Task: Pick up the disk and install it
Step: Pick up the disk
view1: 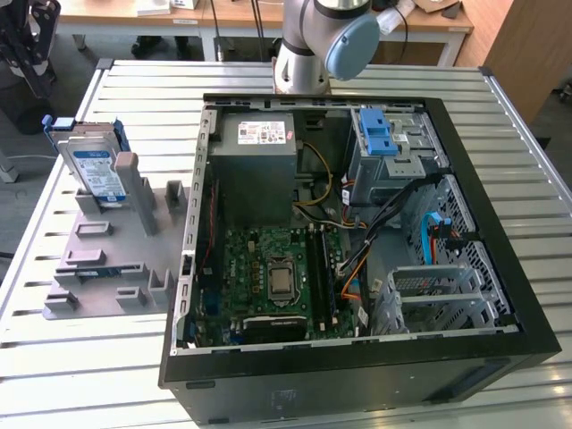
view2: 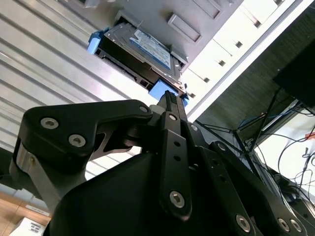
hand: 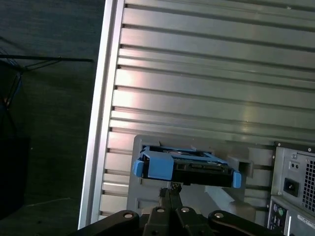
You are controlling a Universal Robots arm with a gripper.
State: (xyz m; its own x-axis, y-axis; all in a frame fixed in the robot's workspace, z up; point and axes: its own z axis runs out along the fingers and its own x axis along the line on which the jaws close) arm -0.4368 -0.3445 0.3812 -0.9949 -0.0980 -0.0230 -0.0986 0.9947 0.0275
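The disk (view1: 95, 167) is a silver hard drive with a blue-and-white label and a blue plastic frame. It stands tilted on edge in a grey fixture (view1: 107, 259) on the table, at the exterior view's left. Both wrist views show it too, the disk (view2: 142, 49) and the disk (hand: 187, 166) lying just beyond the fingertips. My black gripper (view1: 36, 76) hangs above and behind it, apart from it. Its fingers (view2: 170, 105) are pressed together with nothing between them, as the gripper (hand: 170, 191) also shows.
An open computer case (view1: 357, 366) lies on the slatted metal table (view1: 143, 80), right of the fixture. Inside are a motherboard (view1: 277, 273), a grey power supply box (view1: 259, 147), a metal cage with a blue latch (view1: 380, 136) and loose cables. The arm's base (view1: 308, 54) stands behind the case.
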